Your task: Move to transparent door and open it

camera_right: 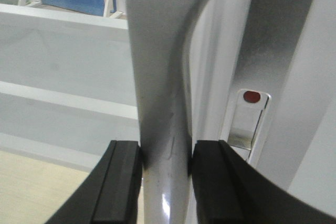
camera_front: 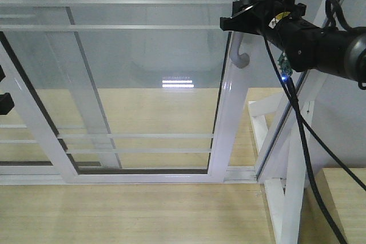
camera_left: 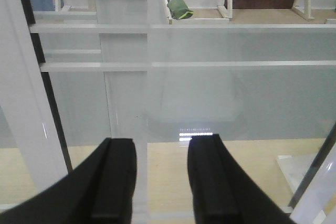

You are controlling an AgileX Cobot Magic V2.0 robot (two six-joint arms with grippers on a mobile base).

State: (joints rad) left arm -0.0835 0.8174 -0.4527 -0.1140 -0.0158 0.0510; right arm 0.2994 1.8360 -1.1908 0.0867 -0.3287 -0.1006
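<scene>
Clear glass fills your left side. The tall transparent door is a smooth pane in a glossy white metal frame, crossed by thin horizontal white bars. It stands on its floor track, and a second barred glass panel shows through it. Your left gripper faces this glass with its two matte black, rounded fingers spread apart and nothing between them. You cannot tell from the wrist view whether they touch the pane. Pale wood-grain floor runs below the track.

Moving right, the long curved silver-grey metal bar handle sits on the door's right upright. Your right gripper is closed around it, its flat black pads pressing both sides of the brushed, faintly scratched bar. Just right of the handle, a narrow recessed metal latch slot shows a small red dot. Furthest right, a thin black cable hangs down from the arm.
</scene>
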